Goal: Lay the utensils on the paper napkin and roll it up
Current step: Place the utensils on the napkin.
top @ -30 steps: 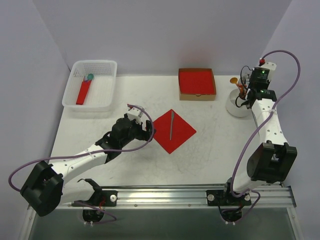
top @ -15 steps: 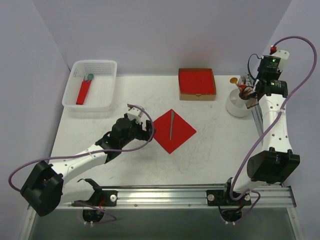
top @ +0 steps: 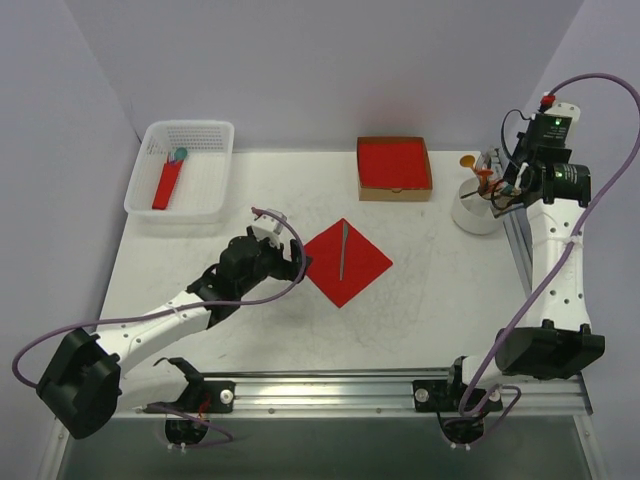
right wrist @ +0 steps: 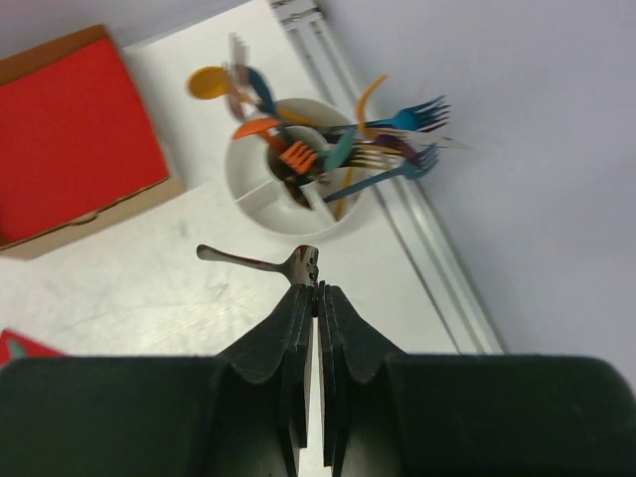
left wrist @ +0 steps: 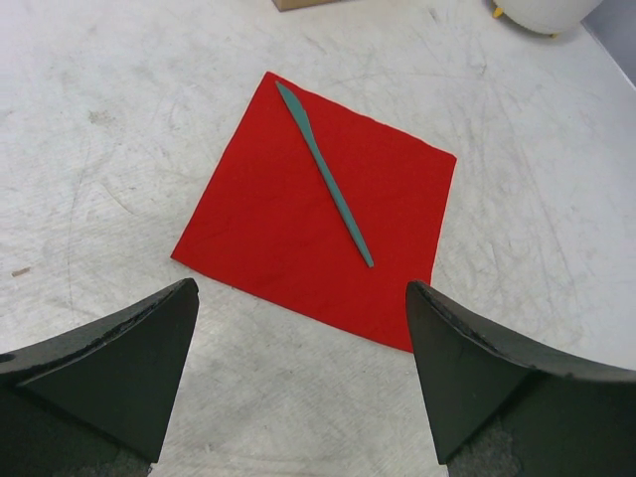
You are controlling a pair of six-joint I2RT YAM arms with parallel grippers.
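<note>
Napkin [top: 347,262], bright red and square, lay flat near the middle of the table [top: 430,290], turned corner-on to the arms like a diamond. A slim grey knife [left wrist: 323,169] rested on it, running from the far corner toward the centre, wholly on the paper. The left gripper [top: 300,262] hung just beside the napkin's left corner, jaws spread wide and holding nothing. The right gripper [right wrist: 316,288] hung above the table's far right, near the white cup [right wrist: 260,207] of colourful cutlery [right wrist: 328,154]. Its jaws were pressed together, pinching a slim shiny silver utensil [right wrist: 248,260] crosswise at the tips; which piece it was could not be told. A cardboard box [top: 394,192] of red paper sat beyond the napkin.
</note>
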